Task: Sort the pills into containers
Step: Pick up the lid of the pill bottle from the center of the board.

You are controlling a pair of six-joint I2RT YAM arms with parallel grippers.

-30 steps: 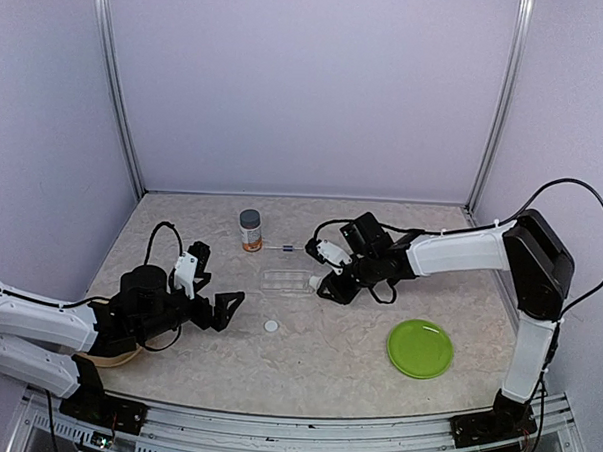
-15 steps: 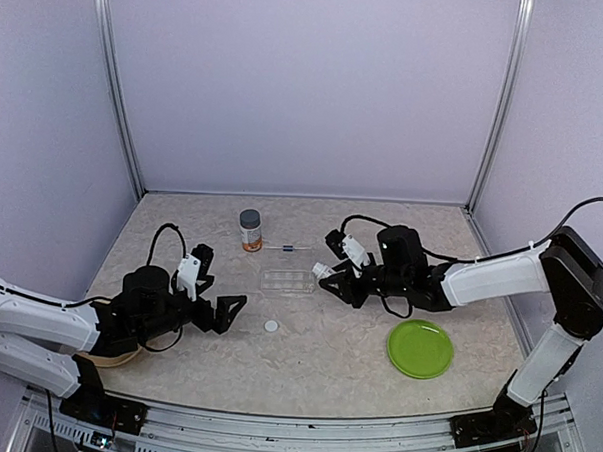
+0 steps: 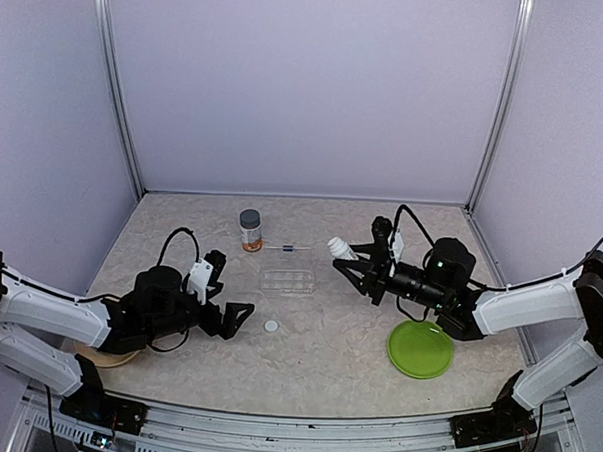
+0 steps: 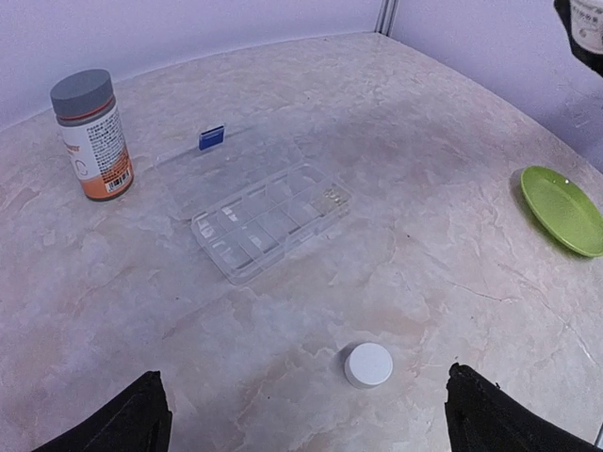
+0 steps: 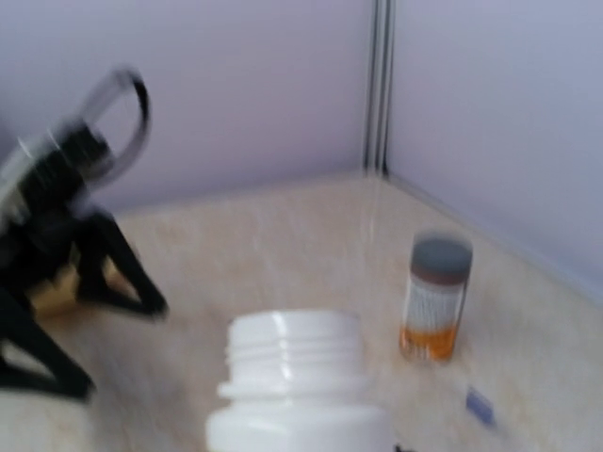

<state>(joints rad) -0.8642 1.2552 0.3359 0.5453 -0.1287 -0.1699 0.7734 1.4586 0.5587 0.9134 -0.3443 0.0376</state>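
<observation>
1. Left gripper [image 3: 231,286] hangs low over the table's [image 3: 325,372] left side, jaws spread wide.
2. Right gripper [image 3: 352,263] is clamped on a small white vial [image 3: 339,248], held up off the table with its mouth end tipped to the left.
3. Clear pill tray [image 3: 287,281] lies flat between the two grippers. A little white cap [image 3: 271,327] sits on the near side of it, close to the left gripper.
4. Gray-capped bottle [image 3: 249,230] stands upright behind the tray.
5. Green plate [image 3: 419,349] sits toward the near right, partly under the right arm.
</observation>
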